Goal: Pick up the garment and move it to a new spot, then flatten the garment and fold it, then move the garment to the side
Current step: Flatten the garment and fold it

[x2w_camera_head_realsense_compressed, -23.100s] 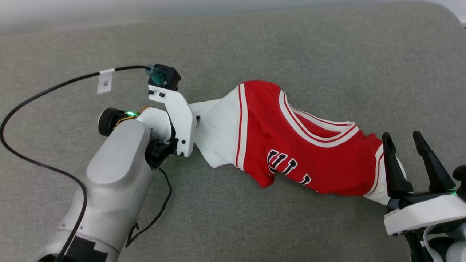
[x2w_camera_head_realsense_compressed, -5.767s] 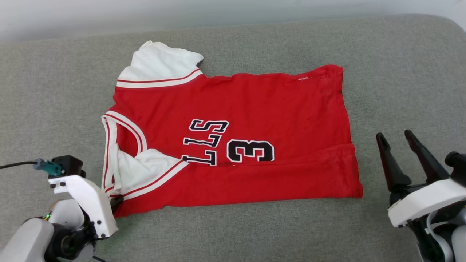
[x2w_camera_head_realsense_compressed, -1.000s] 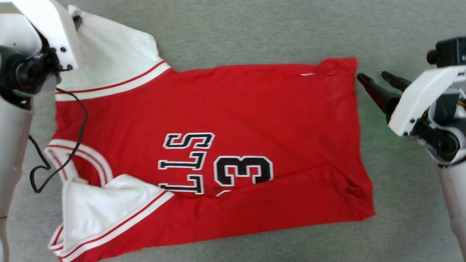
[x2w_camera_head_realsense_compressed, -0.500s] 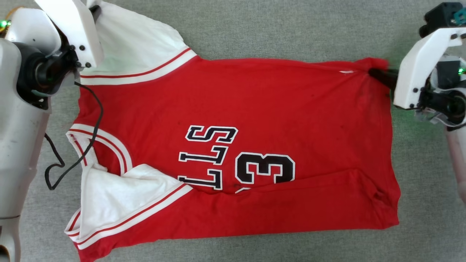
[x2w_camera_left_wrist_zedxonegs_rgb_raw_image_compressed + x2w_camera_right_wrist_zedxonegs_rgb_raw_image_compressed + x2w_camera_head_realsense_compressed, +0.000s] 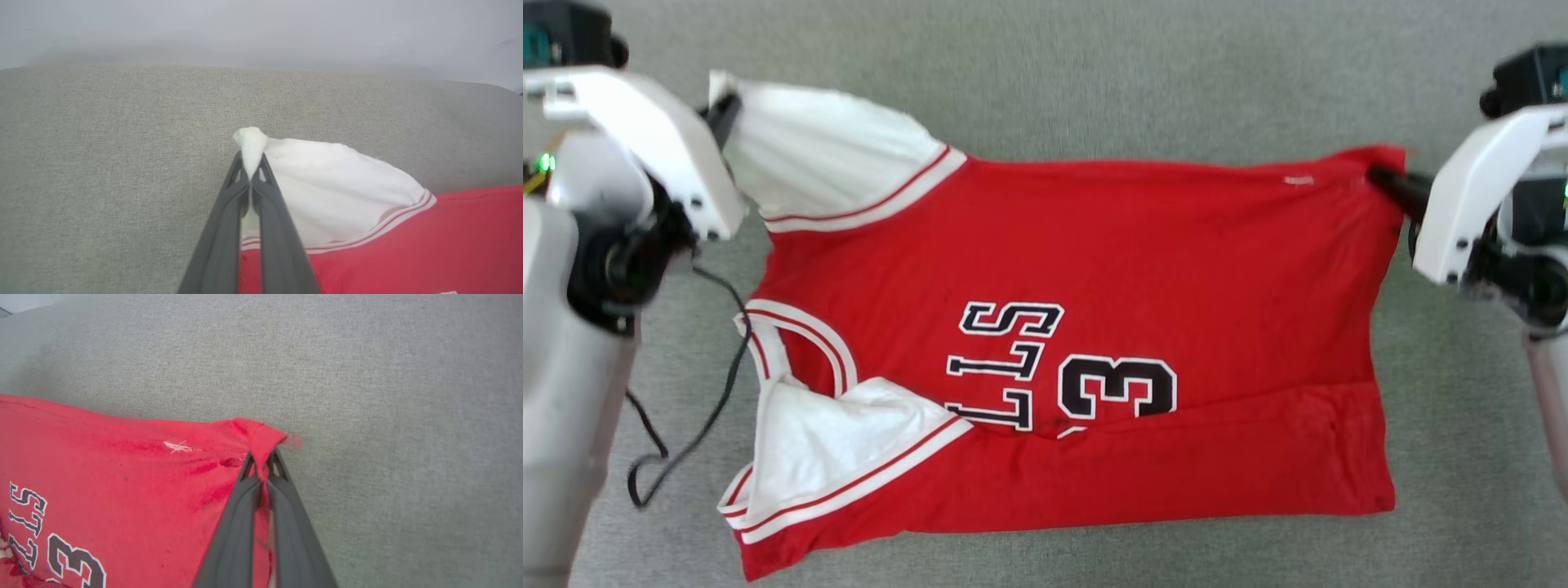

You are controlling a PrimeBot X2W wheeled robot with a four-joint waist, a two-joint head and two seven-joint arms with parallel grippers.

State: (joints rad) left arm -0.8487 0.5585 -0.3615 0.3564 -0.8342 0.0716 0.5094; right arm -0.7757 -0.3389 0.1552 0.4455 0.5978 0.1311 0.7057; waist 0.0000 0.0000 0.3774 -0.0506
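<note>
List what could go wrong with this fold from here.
1. The left gripper pinches only the tip of the far white sleeve; it may slip out when pulled.
2. The right gripper holds just the hem corner, so the garment could sag between the grips and fold unevenly.
3. The near sleeve lies bunched and may get trapped inside.

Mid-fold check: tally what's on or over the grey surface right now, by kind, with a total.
Garment: 1
Grippers: 2, the left gripper shut on the white sleeve tip and the right gripper shut on a red hem corner
Black cable: 1
Total: 4
</note>
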